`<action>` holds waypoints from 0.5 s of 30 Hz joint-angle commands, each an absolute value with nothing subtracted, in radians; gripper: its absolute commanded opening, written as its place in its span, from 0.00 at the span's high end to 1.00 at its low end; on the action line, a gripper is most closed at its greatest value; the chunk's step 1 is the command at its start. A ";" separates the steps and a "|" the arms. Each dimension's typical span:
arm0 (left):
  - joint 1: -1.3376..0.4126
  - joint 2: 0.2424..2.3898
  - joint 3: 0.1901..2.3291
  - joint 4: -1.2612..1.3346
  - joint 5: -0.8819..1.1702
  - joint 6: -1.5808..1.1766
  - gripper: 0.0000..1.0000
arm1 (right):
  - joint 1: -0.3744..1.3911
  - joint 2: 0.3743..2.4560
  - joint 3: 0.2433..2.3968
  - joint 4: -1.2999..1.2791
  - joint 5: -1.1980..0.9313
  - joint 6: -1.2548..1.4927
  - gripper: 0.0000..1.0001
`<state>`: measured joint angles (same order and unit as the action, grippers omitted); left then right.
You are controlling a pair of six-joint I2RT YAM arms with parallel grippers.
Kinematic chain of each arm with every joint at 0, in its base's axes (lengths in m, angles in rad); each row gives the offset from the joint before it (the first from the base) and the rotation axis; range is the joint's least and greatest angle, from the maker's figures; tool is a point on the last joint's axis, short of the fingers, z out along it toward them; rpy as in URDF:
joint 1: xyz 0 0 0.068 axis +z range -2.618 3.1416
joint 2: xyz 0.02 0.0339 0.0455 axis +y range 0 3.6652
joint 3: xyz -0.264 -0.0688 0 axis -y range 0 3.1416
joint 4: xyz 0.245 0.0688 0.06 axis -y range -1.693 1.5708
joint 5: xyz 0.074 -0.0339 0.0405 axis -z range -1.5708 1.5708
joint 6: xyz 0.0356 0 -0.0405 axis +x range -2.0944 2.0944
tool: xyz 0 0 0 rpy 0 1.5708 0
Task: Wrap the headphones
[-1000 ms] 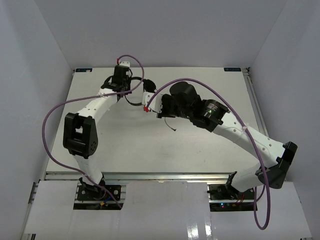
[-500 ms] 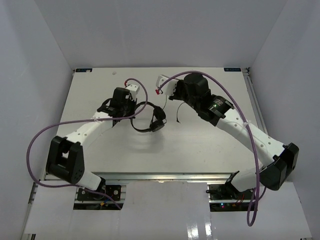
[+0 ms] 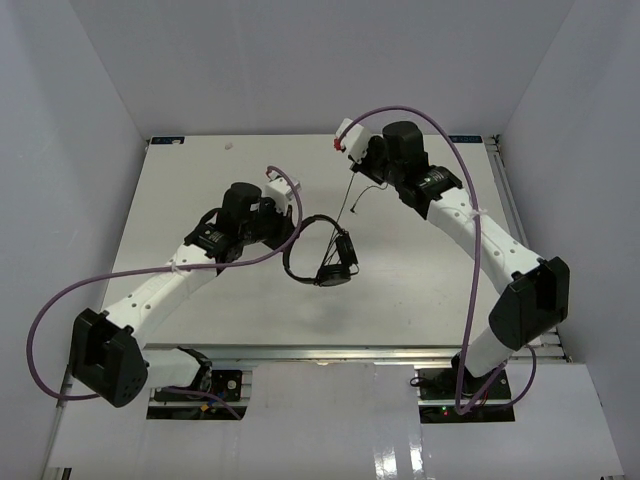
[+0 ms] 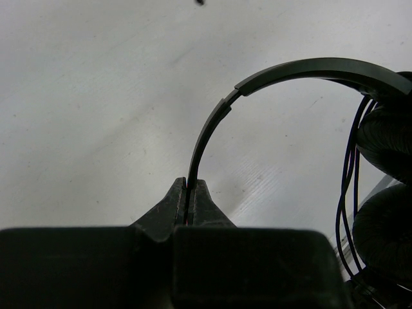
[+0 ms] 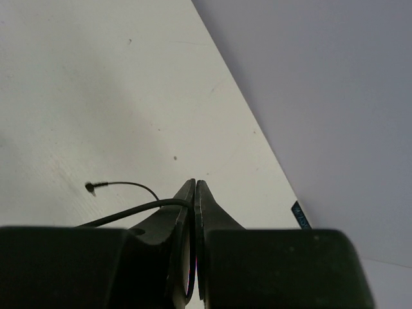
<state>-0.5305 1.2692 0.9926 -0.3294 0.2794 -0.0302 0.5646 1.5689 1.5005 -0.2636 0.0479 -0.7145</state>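
Black headphones (image 3: 335,268) hang off the left gripper (image 4: 190,192), whose fingers are pressed together on the thin headband (image 4: 212,125) near its middle. Both earcups (image 4: 386,135) sit together past the tips, off to its right side (probably lifted off the table (image 3: 200,180), can't confirm).

Right gripper (image 5: 194,190) is pinched shut on the cord (image 3: 352,195). The short tail and plug (image 5: 89,187) curl out left of its tips.

Risks:
- The headband grip is narrow, so earcup weight could swing or twist it out of the jaws.
- The cord looks fairly tight between the arms, so more pull could yank the headphones free or strain the cord at the cup.
- Thin cord may slide through the right fingers and the plug end would be lost.

Headphones' long axis runs from the left fingertips out to the earcups. The band arches up and over, opening away from the gripper. The cord runs near-straight from the cups to the right tips.
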 commanded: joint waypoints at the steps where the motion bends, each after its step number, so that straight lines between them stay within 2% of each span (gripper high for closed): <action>1: -0.537 1.185 1.058 -0.316 0.405 -0.072 1.00 | 0.496 1.600 1.541 -0.218 -0.029 -0.590 0.92; 8: -0.537 1.131 1.141 -0.217 0.317 -0.218 1.00 | 0.398 1.609 1.462 -0.215 -0.214 -0.430 0.92; 13: -0.537 1.170 1.246 -0.132 0.241 -0.350 1.00 | 0.365 1.622 1.339 -0.127 -0.664 -0.219 0.92; 15: -0.538 1.198 1.293 -0.082 0.206 -0.408 1.00 | 0.364 1.635 1.257 0.055 -0.855 -0.058 0.92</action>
<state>-0.5323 1.1923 1.1781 -0.2379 0.2459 -0.2504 0.3790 1.6241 1.3751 -0.1914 -0.4345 -0.3547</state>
